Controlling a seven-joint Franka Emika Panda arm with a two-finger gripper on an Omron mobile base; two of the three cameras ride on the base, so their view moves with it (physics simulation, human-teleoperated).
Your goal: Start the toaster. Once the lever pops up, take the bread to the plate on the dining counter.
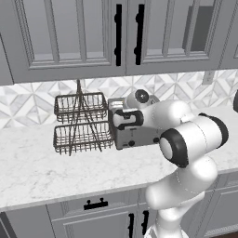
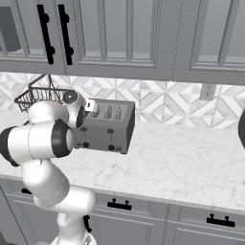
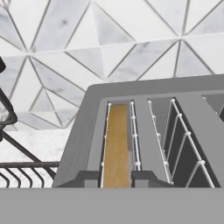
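Observation:
The grey toaster (image 1: 139,137) stands on the marble worktop against the tiled wall, with black levers and knobs on its front (image 2: 107,129). In the hand view I look down on the toaster's top (image 3: 76,144). The bread (image 3: 117,144), a golden-brown slice, stands upright in the leftmost slot. My gripper (image 3: 117,179) sits low over that slot's near end, its two fingertips (image 3: 89,178) open on either side of the slice, not yet shut on it. In both base views my hand hovers over the toaster's left end and hides much of it. The plate and dining counter are out of view.
A two-tier wire basket rack (image 1: 81,123) stands right beside the toaster's left side (image 2: 36,98). Grey upper cabinets (image 1: 116,37) hang low above. Open marble worktop (image 2: 191,162) stretches to the right, with a dark object (image 2: 242,128) at the far edge.

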